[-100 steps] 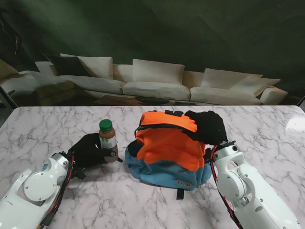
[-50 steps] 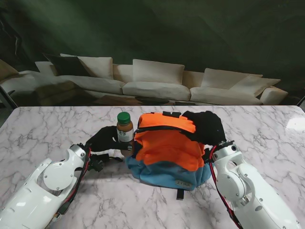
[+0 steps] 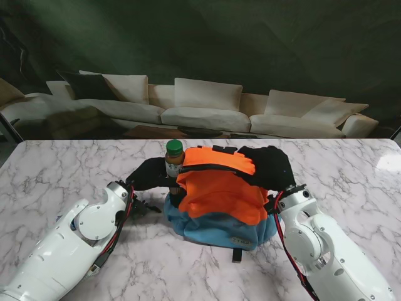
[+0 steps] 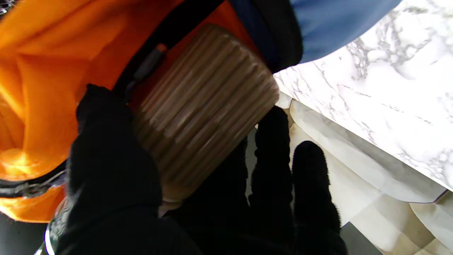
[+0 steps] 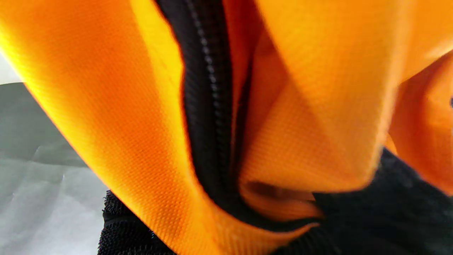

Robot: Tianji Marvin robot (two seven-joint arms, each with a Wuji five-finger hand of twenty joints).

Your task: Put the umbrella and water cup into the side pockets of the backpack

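Against backpack left side, bottle, left hand gripping

Stand view: the bottle shows its green cap, neck and upper body; the lower body is hidden behind the backpack and the left hand. The left side pocket is not visible, so it cannot be told whether the bottle base sits inside it. The right hand rests against the backpack's far right corner; its fingertips are hidden by fabric. The umbrella cannot be made out.

Left wrist view: the bottle's ribbed body is blurred; the label is cut off.

Right wrist view: fabric fills the frame.
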